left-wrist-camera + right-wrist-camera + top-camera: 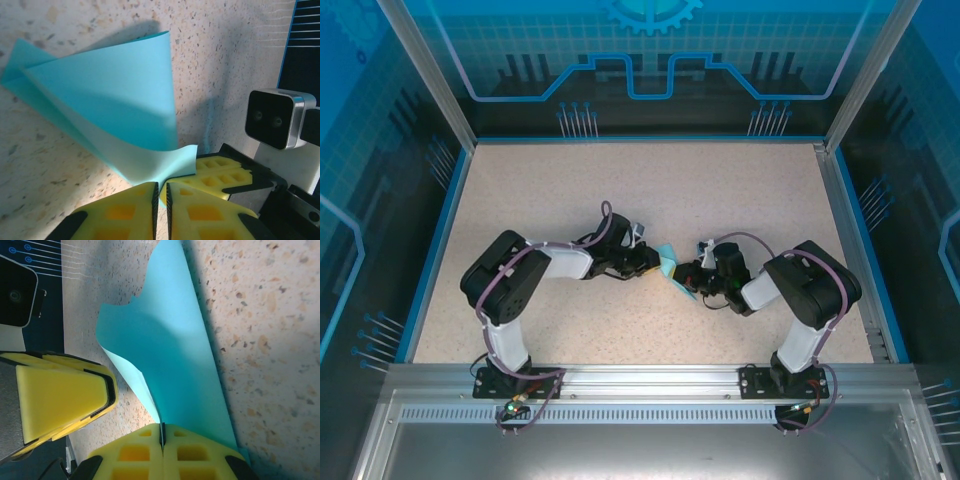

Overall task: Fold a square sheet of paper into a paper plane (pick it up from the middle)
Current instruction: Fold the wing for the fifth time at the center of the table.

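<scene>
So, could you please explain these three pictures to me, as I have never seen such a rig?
Two robot arms are bolted at the near edge of a speckled table. One picture looks down from above; the other two come from a camera on each wrist, showing its own yellow fingers. Between the arms is a square sheet of cyan paper, folded over and curling. The right gripper is shut on one edge. The left gripper has its fingers almost together at another; whether it grips, I cannot tell.
</scene>
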Motion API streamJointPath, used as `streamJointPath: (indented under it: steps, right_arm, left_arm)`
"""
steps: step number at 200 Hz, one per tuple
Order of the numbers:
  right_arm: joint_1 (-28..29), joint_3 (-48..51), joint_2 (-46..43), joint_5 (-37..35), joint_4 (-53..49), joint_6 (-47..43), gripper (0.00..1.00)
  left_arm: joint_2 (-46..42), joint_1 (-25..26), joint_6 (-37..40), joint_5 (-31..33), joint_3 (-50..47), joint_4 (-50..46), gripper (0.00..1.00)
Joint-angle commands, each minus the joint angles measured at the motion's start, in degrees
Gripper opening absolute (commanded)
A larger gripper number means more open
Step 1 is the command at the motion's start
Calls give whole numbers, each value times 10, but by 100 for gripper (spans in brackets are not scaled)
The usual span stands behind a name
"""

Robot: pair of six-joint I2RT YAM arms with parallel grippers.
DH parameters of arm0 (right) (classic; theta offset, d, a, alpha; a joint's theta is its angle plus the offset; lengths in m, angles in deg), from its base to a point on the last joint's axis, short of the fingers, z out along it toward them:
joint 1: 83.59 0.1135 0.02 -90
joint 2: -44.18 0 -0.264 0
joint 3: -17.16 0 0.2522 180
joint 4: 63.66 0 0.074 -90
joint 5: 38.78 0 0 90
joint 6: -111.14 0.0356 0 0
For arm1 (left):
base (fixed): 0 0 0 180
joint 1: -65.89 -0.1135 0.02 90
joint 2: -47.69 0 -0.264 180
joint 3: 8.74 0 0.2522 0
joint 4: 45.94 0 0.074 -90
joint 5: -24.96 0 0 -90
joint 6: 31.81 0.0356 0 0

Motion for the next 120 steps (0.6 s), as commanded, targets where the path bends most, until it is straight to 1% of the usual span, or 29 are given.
streamJointPath:
  steps: [1, 54, 120]
  right_arm:
    - [-14, 4, 12, -1, -20, 7, 0]
    - [-16, -1, 19, 2, -26, 10, 0]
    - [-18, -5, 23, 3, -42, 10, 0]
  left_arm:
    - [19, 6, 16, -14, 20, 2, 14]
    - [31, 5, 22, -9, 23, 2, 10]
    - [43, 6, 29, -4, 27, 1, 10]
